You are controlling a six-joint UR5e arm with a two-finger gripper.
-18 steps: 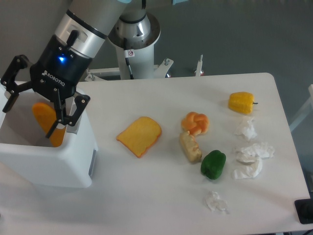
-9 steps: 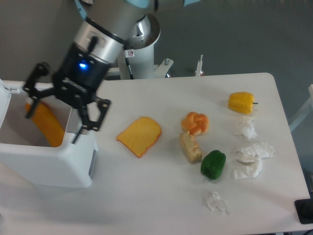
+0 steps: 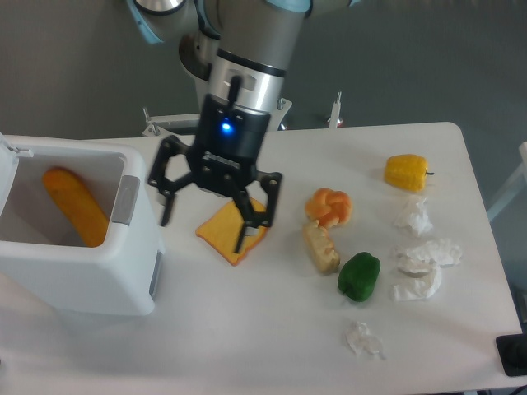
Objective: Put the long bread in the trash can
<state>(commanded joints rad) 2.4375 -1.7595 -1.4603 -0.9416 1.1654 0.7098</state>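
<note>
The long bread [image 3: 74, 206], an orange-yellow loaf, lies slanted inside the white trash can [image 3: 90, 280] at the left of the table. My gripper [image 3: 207, 224] hangs open and empty above the table, to the right of the can and partly over the toast slice [image 3: 232, 234]. Its black fingers [image 3: 251, 216] spread wide with nothing between them.
A knotted orange bun [image 3: 329, 206] and a pale beige chunk [image 3: 321, 247] lie right of the toast. A green pepper [image 3: 359, 276], a yellow pepper [image 3: 407, 172] and several crumpled white papers [image 3: 424, 267] sit at the right side. The robot base [image 3: 226, 90] stands at the back.
The gripper has moved right, away from the trash can, to above the toast slice. The long bread stays inside the can, free of the fingers.
</note>
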